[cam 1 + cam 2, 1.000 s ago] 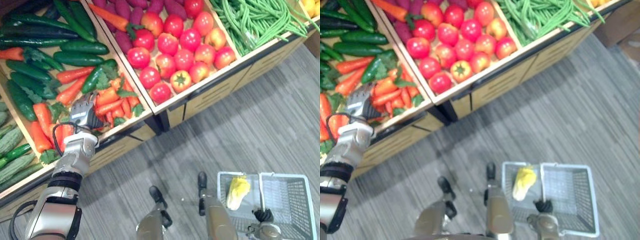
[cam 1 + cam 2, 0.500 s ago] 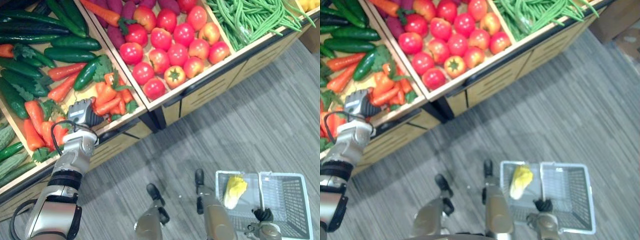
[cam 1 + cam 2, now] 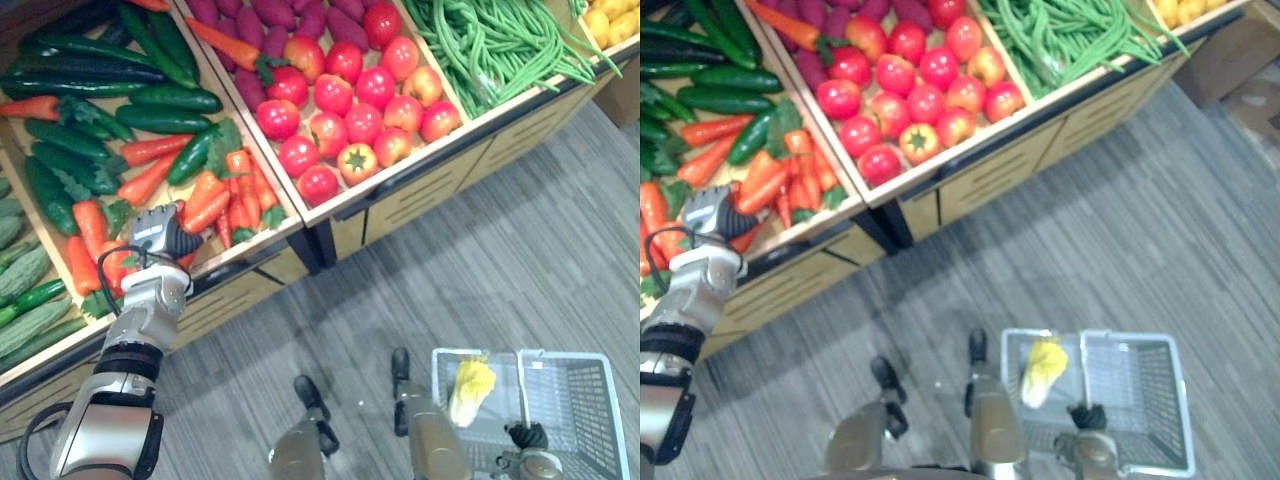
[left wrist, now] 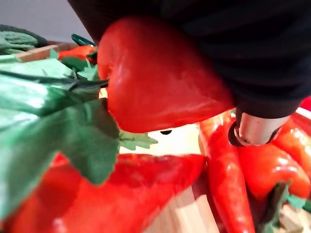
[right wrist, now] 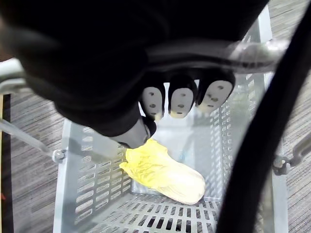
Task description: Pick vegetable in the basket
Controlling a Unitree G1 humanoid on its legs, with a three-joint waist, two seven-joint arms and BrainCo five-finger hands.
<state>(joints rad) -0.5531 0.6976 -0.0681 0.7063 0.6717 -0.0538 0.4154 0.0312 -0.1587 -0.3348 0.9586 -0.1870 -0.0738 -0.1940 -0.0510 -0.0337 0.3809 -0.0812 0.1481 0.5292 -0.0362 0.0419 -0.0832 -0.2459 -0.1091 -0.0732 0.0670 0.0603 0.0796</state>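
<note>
My left hand reaches into the wooden bin of orange carrots with green tops. In the left wrist view, a fat orange-red carrot lies tight against the palm under the dark cover, with a silver finger curled beside it. More carrots lie underneath. My right hand is shut on the handle of the grey plastic basket at the lower right. A yellow leafy cabbage lies in the basket.
The stand also holds dark cucumbers, red tomatoes, purple sweet potatoes and green beans. The carrot bin's wooden front edge is just below my left hand. Grey floor lies between stand and basket.
The left hand's fingers have curled in around a carrot while the hand stayed over the same heap. The camera has shifted a little. The right hand keeps its hold on the handle.
</note>
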